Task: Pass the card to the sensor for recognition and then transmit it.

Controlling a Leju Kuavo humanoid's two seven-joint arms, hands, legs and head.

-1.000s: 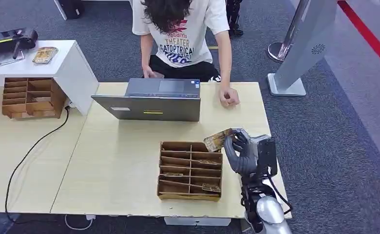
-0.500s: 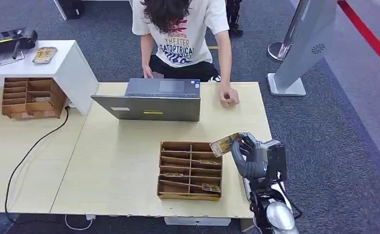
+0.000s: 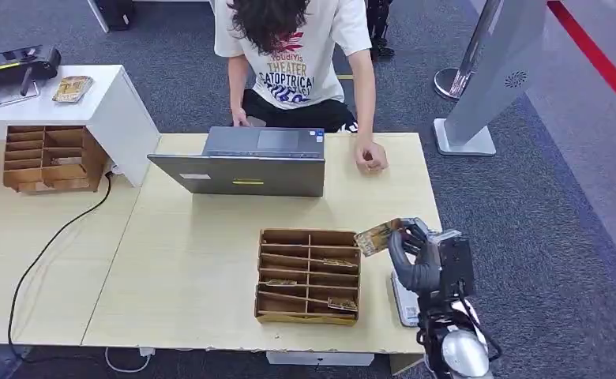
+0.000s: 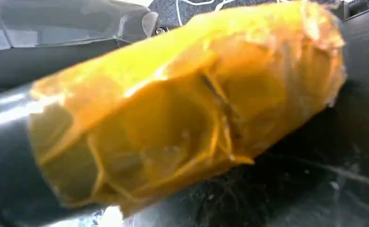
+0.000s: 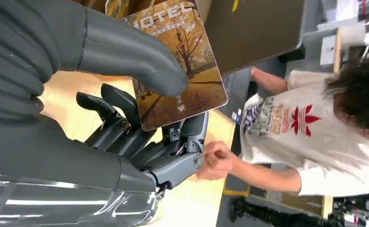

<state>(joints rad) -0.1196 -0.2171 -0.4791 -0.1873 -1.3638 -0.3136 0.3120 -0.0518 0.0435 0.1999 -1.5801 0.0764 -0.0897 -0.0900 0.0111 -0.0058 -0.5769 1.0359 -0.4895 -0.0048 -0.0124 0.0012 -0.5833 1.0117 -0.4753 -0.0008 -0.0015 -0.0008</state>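
— What is the right hand (image 3: pixel 417 257) doing?
— It holds the card (image 3: pixel 378 236) between its thumb and fingers, up over the table (image 3: pixel 194 268), just beside the wooden box (image 3: pixel 308 275).
— Who is across the table?
— A person (image 3: pixel 297 55) behind a laptop (image 3: pixel 246 162).
— And the left hand?
— I cannot tell; something orange and blurry covers its view.
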